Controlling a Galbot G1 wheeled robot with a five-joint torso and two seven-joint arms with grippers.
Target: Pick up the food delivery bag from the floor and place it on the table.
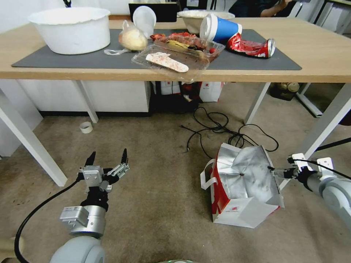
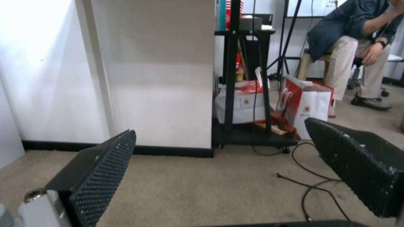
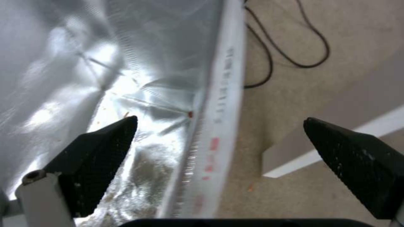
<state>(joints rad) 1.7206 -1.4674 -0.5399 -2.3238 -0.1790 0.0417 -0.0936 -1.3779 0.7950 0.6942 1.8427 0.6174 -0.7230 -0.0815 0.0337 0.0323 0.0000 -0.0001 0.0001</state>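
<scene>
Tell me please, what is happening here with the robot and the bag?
The food delivery bag stands open on the floor beside the table. The right gripper is open, with the bag's rim between its fingers, not yet clamped. The left gripper hovers open above the floor, away from the bag, holding nothing.

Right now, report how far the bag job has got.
Done: the right gripper has reached the food delivery bag, its open jaws straddling the bag's rim.
In hand: closing on that rim; nothing is gripped.
Left: lifting the bag off the floor and setting it on the table. The left gripper hovers open, away from the bag.
</scene>
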